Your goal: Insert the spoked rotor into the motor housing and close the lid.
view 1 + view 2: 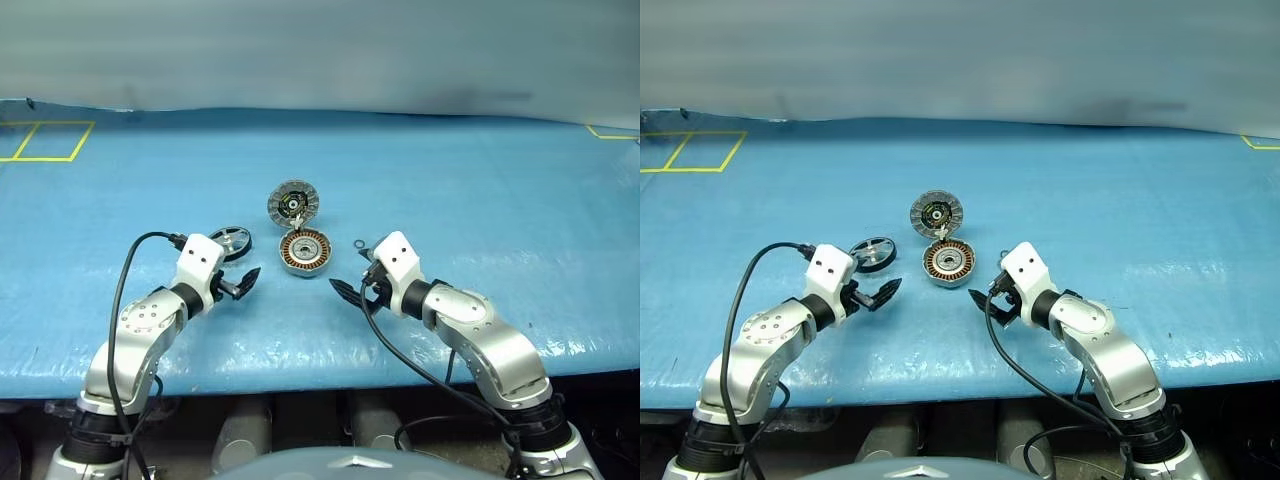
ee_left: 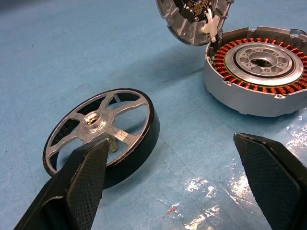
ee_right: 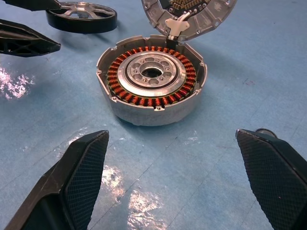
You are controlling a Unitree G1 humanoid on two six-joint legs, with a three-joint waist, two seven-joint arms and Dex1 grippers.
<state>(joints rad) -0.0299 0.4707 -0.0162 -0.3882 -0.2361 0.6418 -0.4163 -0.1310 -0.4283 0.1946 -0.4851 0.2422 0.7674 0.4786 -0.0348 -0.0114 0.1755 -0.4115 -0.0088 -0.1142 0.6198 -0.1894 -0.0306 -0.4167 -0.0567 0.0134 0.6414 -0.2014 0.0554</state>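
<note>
Your left tool (image 1: 246, 284) and right tool (image 1: 343, 291) hung wide, empty; rotor (image 1: 231, 241) lay unpicked beside the open housing (image 1: 304, 251); grasping it came next.

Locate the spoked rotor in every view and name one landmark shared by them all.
Left eye view: spoked rotor lies flat on the blue sheet, beside the left gripper, left of the motor housing.
Right eye view: the same spot, left of the housing.
Left wrist view: close up, partly behind one finger.
Right wrist view: in a corner, beyond the housing.
Shared landmark: the housing's copper windings.
</note>
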